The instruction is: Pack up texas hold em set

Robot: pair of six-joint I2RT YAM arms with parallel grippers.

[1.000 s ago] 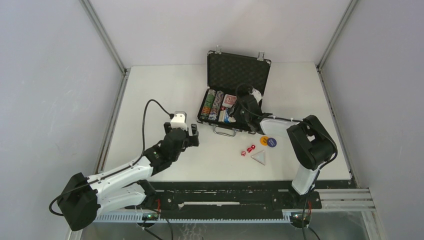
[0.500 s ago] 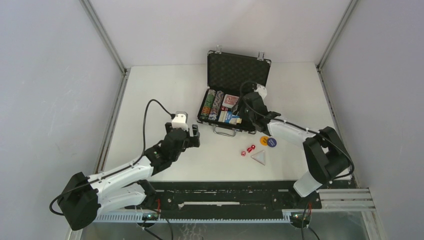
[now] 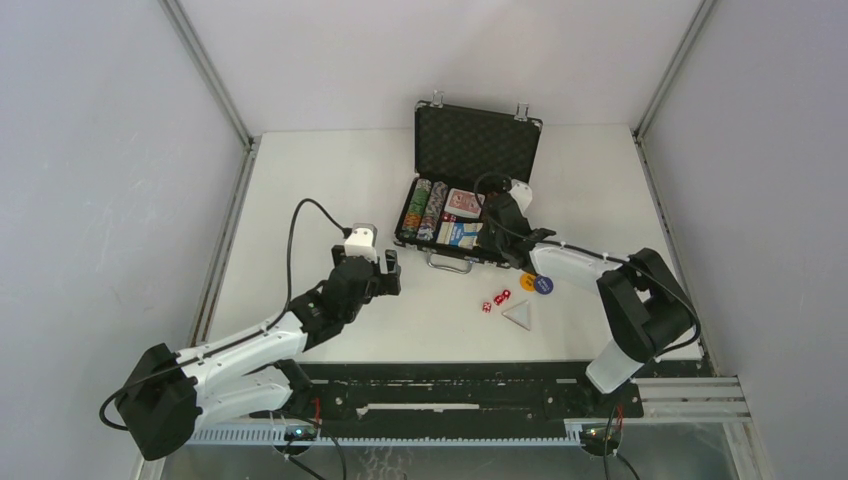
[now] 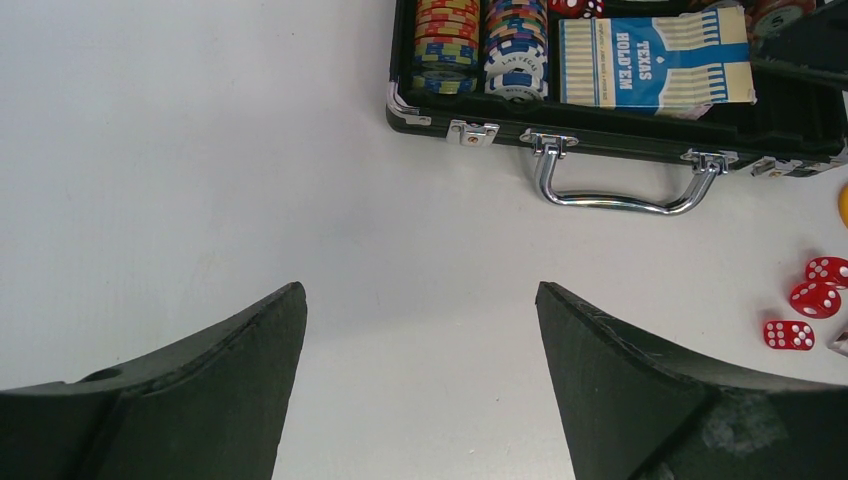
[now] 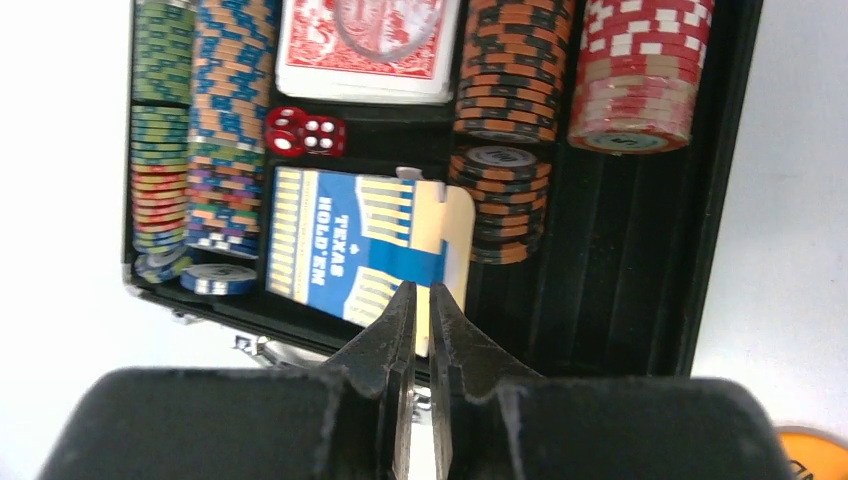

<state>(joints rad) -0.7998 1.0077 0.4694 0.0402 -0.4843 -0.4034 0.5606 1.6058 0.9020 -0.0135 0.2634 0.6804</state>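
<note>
The black briefcase [image 3: 405, 238] lies open at the table's back, lid [image 3: 476, 145] upright. It holds rows of poker chips [image 5: 510, 70], red-backed cards [image 5: 365, 40], the blue card box [image 5: 350, 240] and two red dice [image 5: 305, 132]. My right gripper [image 5: 422, 290] is shut and empty, hovering over the case's front edge at the blue box's right end [image 3: 493, 222]. Three red dice [image 3: 496, 299], a yellow button [image 3: 527, 281], a blue button [image 3: 543, 285] and the triangle piece [image 3: 518, 314] lie on the table in front of the case. My left gripper [image 4: 420, 290] is open and empty, left of them.
The silver handle [image 4: 620, 190] and latches stick out from the case's front edge toward me. The loose dice [image 4: 815, 298] show at the right edge of the left wrist view. Walls and metal rails close the table at the left, right and back.
My right gripper has shifted slightly right and toward me, still at the blue card box in the case. The right elbow swung outward. The left arm barely moved.
</note>
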